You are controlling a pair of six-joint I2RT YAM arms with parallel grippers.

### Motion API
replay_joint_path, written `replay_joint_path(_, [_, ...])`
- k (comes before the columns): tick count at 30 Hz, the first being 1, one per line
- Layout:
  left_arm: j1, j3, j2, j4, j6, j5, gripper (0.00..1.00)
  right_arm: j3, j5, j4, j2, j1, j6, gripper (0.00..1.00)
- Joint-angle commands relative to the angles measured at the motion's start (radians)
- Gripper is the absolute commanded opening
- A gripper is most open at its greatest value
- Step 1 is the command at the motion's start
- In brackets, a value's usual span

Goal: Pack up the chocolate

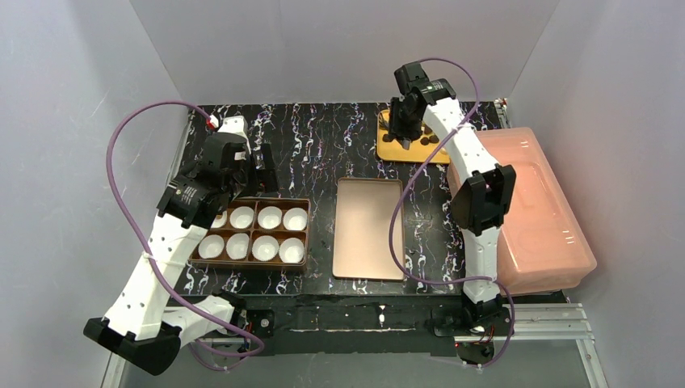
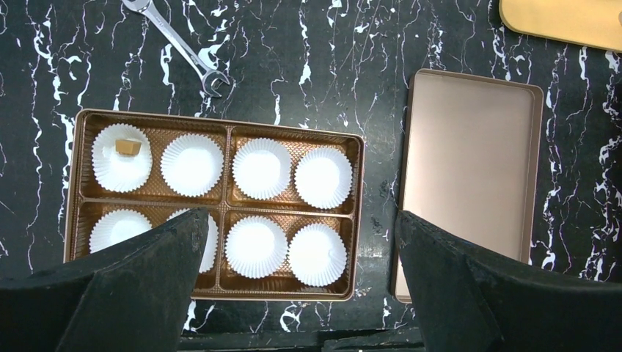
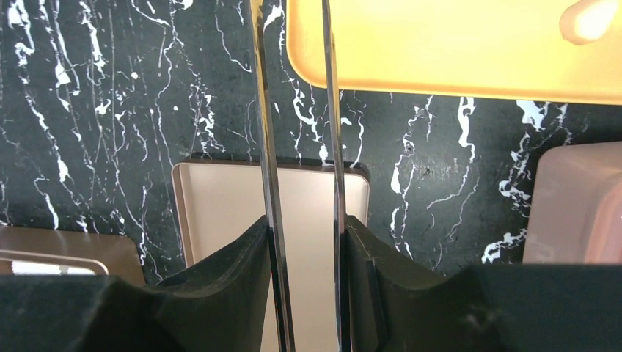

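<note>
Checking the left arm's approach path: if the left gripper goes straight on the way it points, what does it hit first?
Probably the brown compartment box, around the empty white paper cups in its middle; the open left gripper frames them. Which cup exactly, depth leaves unclear.

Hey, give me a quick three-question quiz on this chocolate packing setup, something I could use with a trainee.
1. How many cups sit in the box?
2. True or false: the lid is on the box.
3. The right gripper holds: A a spoon, B tweezers, C a cup.
Key: 1 eight; 2 false, it lies beside the box; 3 B.
</note>
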Motion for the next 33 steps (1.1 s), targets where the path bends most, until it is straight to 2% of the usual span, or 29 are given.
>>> replay_joint_path(1, [0.003, -0.009, -0.029, 0.015, 0.007, -0.014, 1.00, 0.083, -0.021, -0.056, 0.062, -0.004, -0.014, 0.45])
replay_joint_path(33, [0.003, -0.024, -0.027, 0.017, 0.019, -0.017, 1.00, 0.127, 0.044, -0.063, 0.212, -0.022, -0.046, 0.43])
